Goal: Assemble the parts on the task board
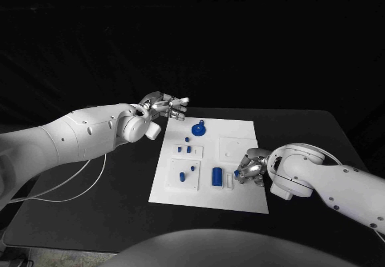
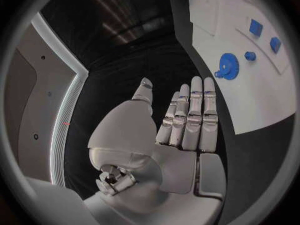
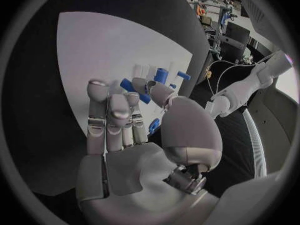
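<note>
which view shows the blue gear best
The left wrist view: the blue gear lies unobstructed on the task board, teeth visible. The head view shows it small, near the far edge. I can't pick it out in the right wrist view.

- task board point(image 1: 241, 158): white rectangular plate, flat, mid-table, long side running near-far
- blue gear point(image 1: 198, 130): lies flat at board's far-left end
- two small blue parts point(image 1: 185, 149): side by side, left-middle of board
- blue cylinder point(image 1: 217, 176): largest part, lying near the board's near edge
- small blue part point(image 1: 182, 177): near-left raised block
</note>
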Controlling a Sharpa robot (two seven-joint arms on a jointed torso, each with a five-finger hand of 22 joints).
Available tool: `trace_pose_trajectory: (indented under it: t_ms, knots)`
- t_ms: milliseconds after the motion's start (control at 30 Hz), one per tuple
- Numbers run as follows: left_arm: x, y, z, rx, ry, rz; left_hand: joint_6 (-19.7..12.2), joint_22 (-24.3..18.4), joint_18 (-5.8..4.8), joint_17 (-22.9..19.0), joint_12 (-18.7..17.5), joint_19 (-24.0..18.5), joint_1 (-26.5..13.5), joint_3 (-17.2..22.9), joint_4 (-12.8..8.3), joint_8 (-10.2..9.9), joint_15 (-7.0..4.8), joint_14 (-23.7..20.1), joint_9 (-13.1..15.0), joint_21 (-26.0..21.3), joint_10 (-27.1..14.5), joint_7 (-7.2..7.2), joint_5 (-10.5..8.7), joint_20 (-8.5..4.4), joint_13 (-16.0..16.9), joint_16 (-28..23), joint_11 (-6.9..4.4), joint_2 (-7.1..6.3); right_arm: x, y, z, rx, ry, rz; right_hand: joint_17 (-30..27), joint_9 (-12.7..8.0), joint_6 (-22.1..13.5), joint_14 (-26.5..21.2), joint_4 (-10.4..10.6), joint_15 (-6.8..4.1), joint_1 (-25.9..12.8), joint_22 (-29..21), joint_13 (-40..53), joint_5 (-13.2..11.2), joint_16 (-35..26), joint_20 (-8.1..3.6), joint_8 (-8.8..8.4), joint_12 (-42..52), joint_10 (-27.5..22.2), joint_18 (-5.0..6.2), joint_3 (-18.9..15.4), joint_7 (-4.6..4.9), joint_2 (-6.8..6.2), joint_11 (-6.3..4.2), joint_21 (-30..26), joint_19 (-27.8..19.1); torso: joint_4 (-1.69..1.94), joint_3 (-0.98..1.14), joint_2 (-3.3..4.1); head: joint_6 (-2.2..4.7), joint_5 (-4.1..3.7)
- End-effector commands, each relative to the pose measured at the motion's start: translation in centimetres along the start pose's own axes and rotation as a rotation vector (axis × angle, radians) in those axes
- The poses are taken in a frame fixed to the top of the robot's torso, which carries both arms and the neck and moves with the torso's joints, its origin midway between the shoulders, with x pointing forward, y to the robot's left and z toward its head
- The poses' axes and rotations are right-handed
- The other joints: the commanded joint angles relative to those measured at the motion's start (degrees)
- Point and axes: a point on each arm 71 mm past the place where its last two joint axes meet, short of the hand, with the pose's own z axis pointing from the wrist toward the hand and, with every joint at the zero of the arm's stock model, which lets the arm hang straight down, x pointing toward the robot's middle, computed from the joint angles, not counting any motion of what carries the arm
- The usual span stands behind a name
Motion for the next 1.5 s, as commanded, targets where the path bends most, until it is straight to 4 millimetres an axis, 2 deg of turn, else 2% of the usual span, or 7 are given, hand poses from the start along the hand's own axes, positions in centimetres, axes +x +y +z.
trace_pose_trajectory:
  t_ms: [33,300,333,433,633,1000,1500]
  knots:
    - [0.35,-0.02,0.04,0.003,0.021,0.000,-0.63,-0.12,-0.06,-0.02,0.20,-0.23,-0.26,0.34,0.76,0.22,-0.01,-0.46,0.07,0.19,-0.35,0.01,-0.40,0.03,0.09,-0.23,0.02,-0.60,0.32,-0.34,0.18,0.047,0.041,-0.005,0.09,1.06,0.25,-0.21,-0.05,-0.30,-0.37,3.30,0.03,-0.08,0.21,0.19,0.19,-0.13,-0.01,-0.02,-0.71,-0.03,0.22,0.19,-0.03,1.96,-0.01,0.04,0.00,0.00,0.06]
    - [0.31,-0.01,0.01,0.002,0.020,0.001,-0.63,-0.12,-0.06,-0.02,0.20,-0.23,-0.26,0.34,0.76,0.22,-0.01,-0.46,0.07,0.19,-0.35,0.01,-0.40,0.03,0.09,-0.23,0.02,-0.60,0.59,-0.55,0.60,0.064,0.044,-0.026,-0.02,1.71,-0.02,-0.23,0.53,-0.19,0.22,2.98,-0.15,-2.47,0.04,0.30,0.20,-0.46,-0.14,-0.17,-4.29,-0.14,1.06,0.20,-0.95,2.04,-0.05,0.10,0.02,0.00,0.31]
    - [0.31,-0.01,0.00,0.002,0.020,0.001,-0.63,-0.12,-0.06,-0.02,0.20,-0.23,-0.26,0.34,0.76,0.22,-0.01,-0.46,0.07,0.19,-0.35,0.01,-0.40,0.03,0.09,-0.23,0.02,-0.60,0.59,-0.57,0.62,0.066,0.040,-0.031,-0.04,1.77,-0.01,-0.20,0.66,-0.18,0.26,2.95,-0.19,-3.81,0.02,0.32,0.21,-0.48,-0.08,-0.20,-4.67,-0.19,1.21,0.18,-1.03,2.08,-0.07,0.09,0.00,0.00,0.27]
    - [0.29,0.00,-0.01,0.001,0.019,0.001,-0.63,-0.12,-0.06,-0.02,0.20,-0.23,-0.26,0.34,0.76,0.22,-0.01,-0.46,0.07,0.19,-0.35,0.01,-0.40,0.03,0.09,-0.23,0.02,-0.60,0.58,-0.59,0.63,0.070,0.029,-0.045,-0.10,2.26,0.00,-0.08,1.27,-0.14,1.15,2.77,-0.18,-10.58,0.01,0.39,0.24,-0.34,0.17,-0.37,-7.30,-0.49,2.10,0.13,-1.30,2.25,-0.11,0.10,-0.01,0.00,0.37]
    - [0.27,0.00,-0.02,0.001,0.019,0.002,-0.63,-0.12,-0.06,-0.02,0.20,-0.23,-0.26,0.34,0.76,0.22,-0.01,-0.46,0.07,0.19,-0.35,0.01,-0.40,0.03,0.09,-0.23,0.02,-0.60,0.60,-0.40,0.57,0.064,0.011,-0.050,-0.15,1.33,0.35,0.18,4.17,-0.22,3.36,2.27,-0.08,-29.13,0.09,0.30,0.14,0.19,0.98,-0.78,-11.72,-1.74,4.02,-0.16,-2.00,2.62,-0.13,0.11,0.01,0.00,0.37]
    - [0.27,0.03,-0.02,-0.003,0.021,0.003,-0.63,-0.12,-0.06,-0.02,0.20,-0.23,-0.26,0.34,0.76,0.22,-0.01,-0.46,0.07,0.19,-0.35,0.01,-0.40,0.03,0.09,-0.23,0.02,-0.60,0.67,0.08,0.48,0.040,-0.002,-0.045,0.35,-2.06,2.05,0.38,8.36,-0.62,4.17,2.21,1.01,-29.82,0.31,-0.25,0.13,0.88,2.51,-1.48,-14.33,-2.30,2.73,-0.58,-1.12,2.79,-0.05,0.06,0.00,0.00,0.40]
    - [0.24,0.09,-0.05,-0.009,0.024,0.005,-0.66,-0.14,-0.06,-0.03,0.20,-0.22,-0.22,0.45,0.93,0.24,-0.02,-0.44,0.08,0.19,-0.38,0.02,-0.41,0.03,0.08,-0.23,0.03,-0.72,0.94,0.37,0.36,0.029,0.021,-0.054,0.57,-3.18,2.87,0.49,11.25,-0.53,2.94,2.03,1.93,-29.81,0.28,-0.22,0.23,1.22,3.05,-1.54,-16.48,-2.26,0.92,-0.52,-1.06,2.77,-0.05,0.09,0.02,0.00,0.57]
